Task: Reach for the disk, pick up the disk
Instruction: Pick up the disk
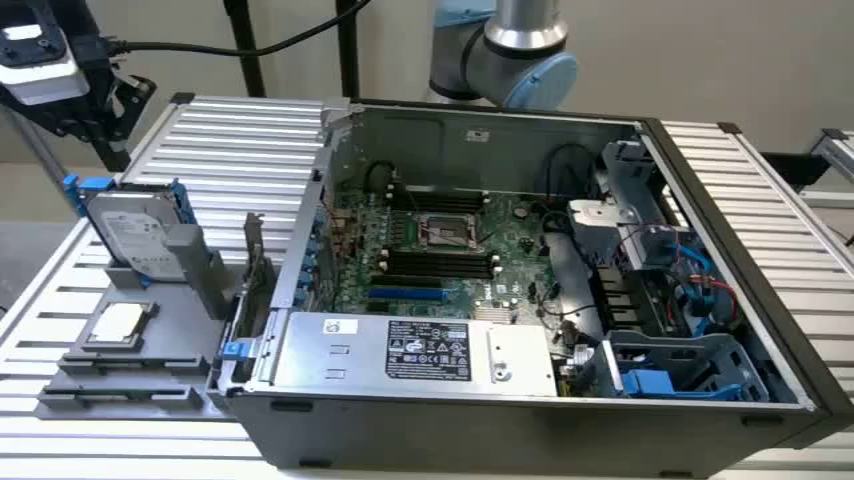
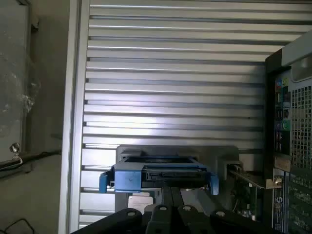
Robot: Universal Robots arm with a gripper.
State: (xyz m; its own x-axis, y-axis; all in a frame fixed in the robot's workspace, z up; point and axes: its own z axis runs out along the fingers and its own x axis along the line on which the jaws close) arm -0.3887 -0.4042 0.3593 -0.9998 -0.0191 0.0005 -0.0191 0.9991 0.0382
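The disk (image 1: 134, 225) stands on its edge in a grey stand (image 1: 200, 275), near the table's (image 1: 240, 140) edge on the exterior view's left. The gripper (image 1: 110, 125) hangs above it, closed and empty. It needs to open first, then go straight down over the disk's flat sides, not bumping the stand.

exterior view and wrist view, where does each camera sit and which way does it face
exterior view: off the arm, raised, looking down at a slant on the open case and slatted table; shows the arm's joint and the hand over the disk.
wrist view: on the wrist, looking down past the hand's fingers at the disk's top edge.
shared: disk, table, case, hand.
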